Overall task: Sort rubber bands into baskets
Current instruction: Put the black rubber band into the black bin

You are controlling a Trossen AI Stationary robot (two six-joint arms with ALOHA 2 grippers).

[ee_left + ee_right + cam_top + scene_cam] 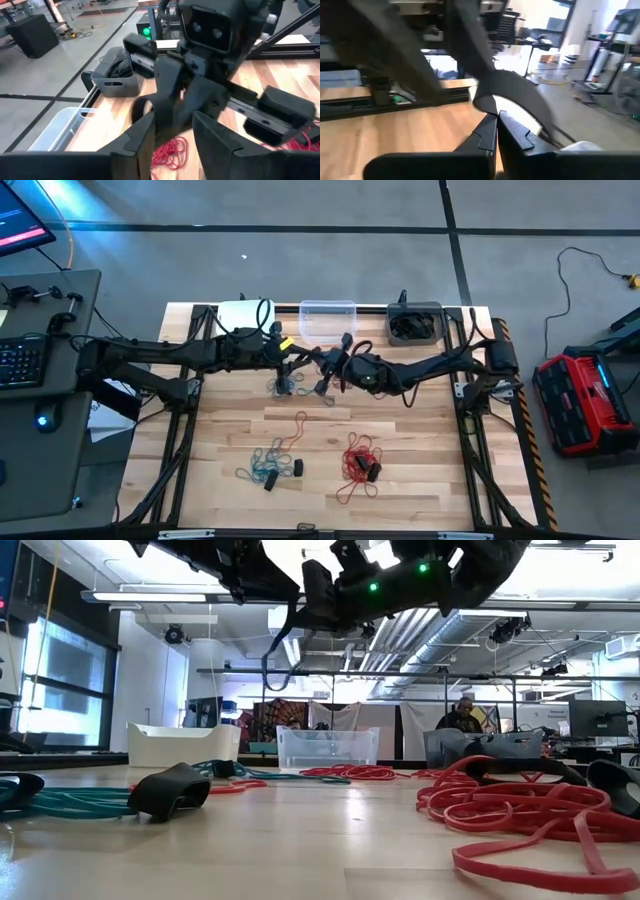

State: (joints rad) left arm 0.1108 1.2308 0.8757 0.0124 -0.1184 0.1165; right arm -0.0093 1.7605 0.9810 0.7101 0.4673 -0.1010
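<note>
The pale wooden worktop (400,430) is laid in planks with visible grain, smooth and faintly satin under the ceiling lights. Three small rectangular plastic baskets sit along its far edge: the white basket (243,313) looks opaque and matt, the clear basket (328,310) is see-through with a light sheen, and the dark grey basket (416,323) is dull. The red rubber bands (520,810) look smooth and slightly glossy; the teal rubber bands (70,802) the same. A wide black rubber band (170,790) looks matt. The left tool (172,135) and right tool (496,131) have matt black plastic fingers.
</note>
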